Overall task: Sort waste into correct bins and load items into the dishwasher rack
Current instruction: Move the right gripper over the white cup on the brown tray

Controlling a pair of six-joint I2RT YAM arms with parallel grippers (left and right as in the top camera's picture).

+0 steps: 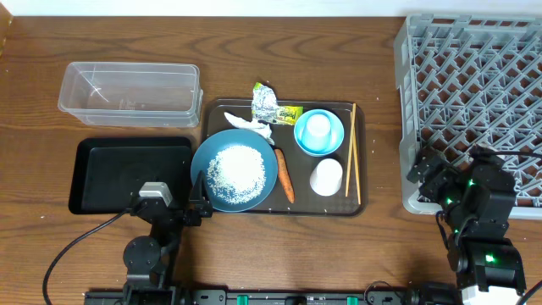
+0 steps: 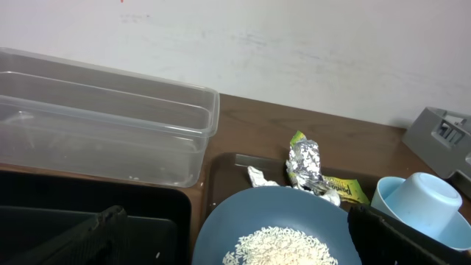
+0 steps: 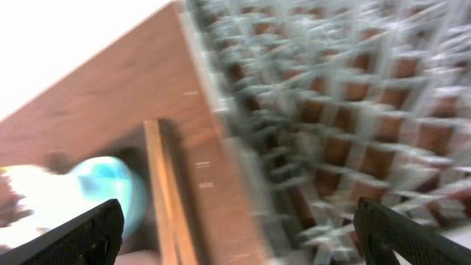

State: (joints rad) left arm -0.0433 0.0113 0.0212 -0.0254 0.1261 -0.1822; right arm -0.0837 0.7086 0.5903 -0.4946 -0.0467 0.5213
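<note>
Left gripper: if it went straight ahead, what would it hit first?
Probably the white wall, passing above the blue plate of rice in front of the open left gripper; the foil wrapper sits farther on. Depth is unclear.

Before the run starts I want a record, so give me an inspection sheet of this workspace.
Surface: wooden table, brown serving tray at centre.
Job's things: clear tub, black tray empty; on serving tray: blue plate of rice, carrot, tissue, bowl holding a cup, second cup, chopsticks; foil wrapper on its far rim; rack at right.
Clutter: nothing seen.
Grippers: left gripper open, right gripper open, both empty.
Cables: black cable by left arm base.
Surroundings: white wall.
</note>
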